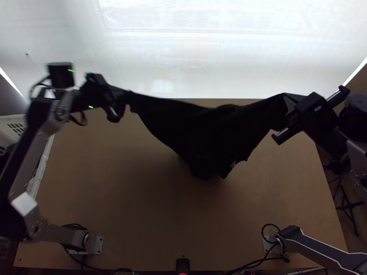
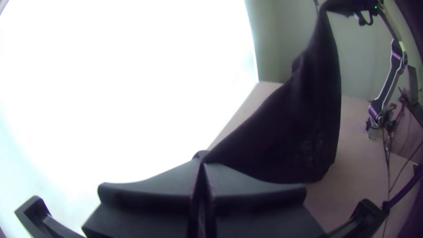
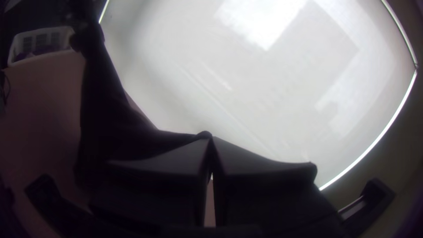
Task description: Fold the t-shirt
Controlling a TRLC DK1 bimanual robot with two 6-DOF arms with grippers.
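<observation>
The black t-shirt [image 1: 197, 128] hangs between both grippers above the table, drooping in the middle, its lower part bunched. In the top view my left gripper [image 1: 123, 97] holds its upper left end. My right gripper [image 1: 286, 103] has its upper right end. The left wrist view has the left gripper [image 2: 202, 161] shut on one corner of the shirt [image 2: 304, 119], with the cloth stretching off to the other arm. In the right wrist view the right gripper [image 3: 210, 139] is shut on the opposite corner of the dark cloth [image 3: 110, 119].
Bare wooden table [image 1: 119, 197] lies below and around the hanging cloth. A white basket [image 3: 42, 44] stands beyond the table's edge, on the left arm's side. A bright white surface [image 1: 183, 59] runs along the far edge. Cables lie near both arm bases.
</observation>
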